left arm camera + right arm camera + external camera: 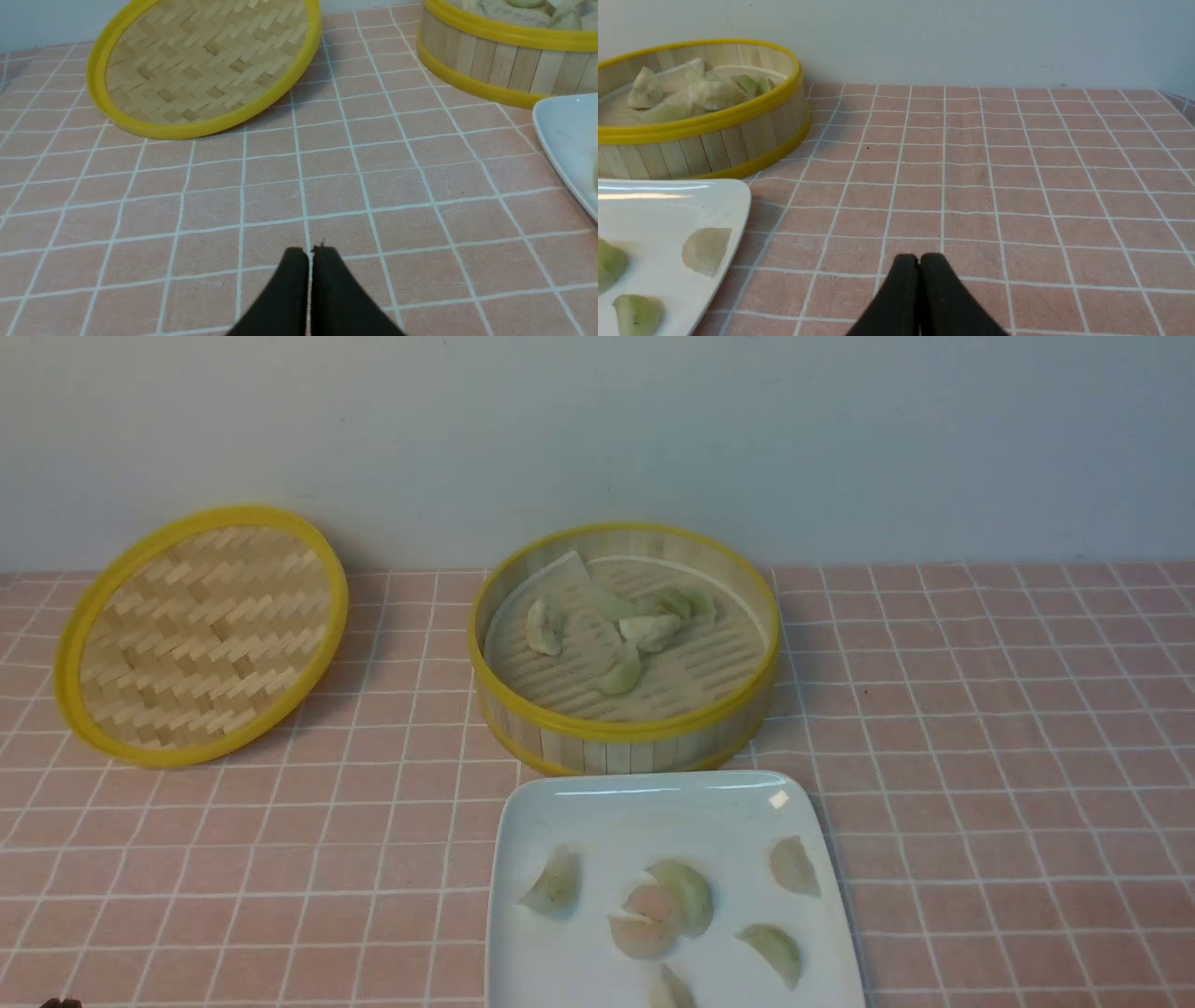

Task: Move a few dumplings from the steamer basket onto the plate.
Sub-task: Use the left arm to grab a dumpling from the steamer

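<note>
The steamer basket (624, 735) stands at the back centre, with several pale green and whitish dumplings (644, 631) on its liner. The white square plate (653, 803) lies in front of it and holds several dumplings (653, 915), one of them pinkish. In the left wrist view my left gripper (310, 254) is shut and empty, low over the cloth, left of the plate (560, 135) and basket (490, 60). In the right wrist view my right gripper (919, 259) is shut and empty, to the right of the plate (658, 205) and basket (714, 140). Neither gripper shows clearly in the front view.
The flat woven lid (201, 635) with its yellow rim leans at the back left, also in the left wrist view (205, 65). A pink checked cloth (980, 756) covers the table. A pale wall (597, 429) rises behind.
</note>
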Robot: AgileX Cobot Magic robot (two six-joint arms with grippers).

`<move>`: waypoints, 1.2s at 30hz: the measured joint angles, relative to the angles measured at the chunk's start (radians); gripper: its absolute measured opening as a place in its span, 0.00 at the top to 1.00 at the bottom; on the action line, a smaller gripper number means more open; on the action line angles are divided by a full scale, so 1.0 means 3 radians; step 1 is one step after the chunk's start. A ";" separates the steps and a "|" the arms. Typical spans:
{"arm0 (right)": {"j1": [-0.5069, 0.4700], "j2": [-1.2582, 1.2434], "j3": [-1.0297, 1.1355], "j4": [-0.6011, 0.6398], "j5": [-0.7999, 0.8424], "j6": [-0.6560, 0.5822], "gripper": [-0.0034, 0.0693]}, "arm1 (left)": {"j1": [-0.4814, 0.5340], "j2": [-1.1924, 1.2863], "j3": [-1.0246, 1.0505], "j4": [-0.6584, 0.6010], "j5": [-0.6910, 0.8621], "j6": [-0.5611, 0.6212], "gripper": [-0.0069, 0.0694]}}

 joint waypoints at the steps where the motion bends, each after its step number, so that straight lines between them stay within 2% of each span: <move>1: 0.0000 0.0000 0.0000 0.0000 0.0000 0.0000 0.97 | 0.0000 0.0000 0.0000 0.0000 0.0000 0.0000 0.92; 23: 0.0000 0.0000 0.0000 0.0000 0.0000 0.0000 0.97 | 0.0000 0.0000 0.0000 -0.0021 -0.0019 -0.0011 0.92; 25: 0.0000 0.0000 0.0000 0.0000 0.0000 0.0000 0.97 | 0.0000 0.0000 0.0004 -0.0284 -0.0137 -0.0124 0.92; 29: 0.0000 0.0000 0.0000 0.0000 0.0000 0.0000 0.97 | 0.0000 0.0000 0.0004 -0.1145 -0.0468 -0.0465 0.92; 32: 0.0000 0.0000 0.0000 0.0000 0.0000 0.0000 0.97 | 0.0000 0.0000 0.0004 -0.1562 -0.0732 -0.0537 0.92; 36: 0.0000 0.0000 0.0000 0.0000 0.0000 0.0000 0.97 | 0.0000 0.0000 0.0004 -0.2100 -0.1465 -0.0573 0.92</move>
